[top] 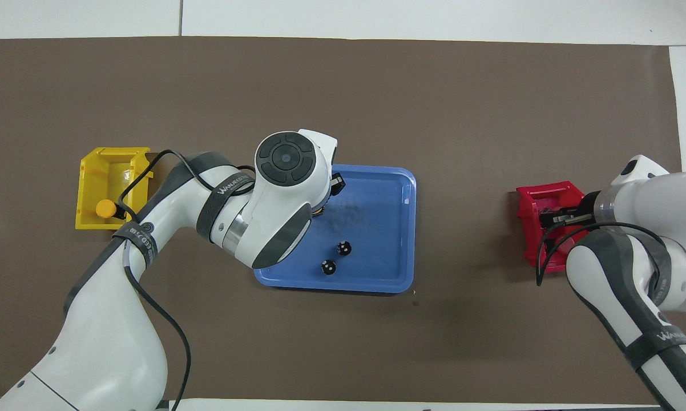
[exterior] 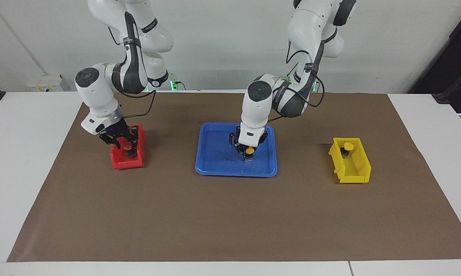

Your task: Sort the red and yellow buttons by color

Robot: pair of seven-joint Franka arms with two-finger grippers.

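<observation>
1. In the blue tray (exterior: pixel 211 161) at the table's middle, the left gripper (exterior: pixel 249 150) is closing on a yellow button (exterior: pixel 249 151); two black cylinders (top: pixel 336 258) lie in the tray too.
2. Toward the left arm's end, the yellow bin (exterior: pixel 359 170) holds another yellow button (exterior: pixel 348 147).
3. Toward the right arm's end, the right gripper (exterior: pixel 127 147) lets go of a red button (exterior: pixel 127 146) in the red bin (exterior: pixel 127 162).

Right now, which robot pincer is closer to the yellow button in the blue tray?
The left one. The left pincer is down in the blue tray, right at that yellow button. The right pincer is over the red bin.
</observation>
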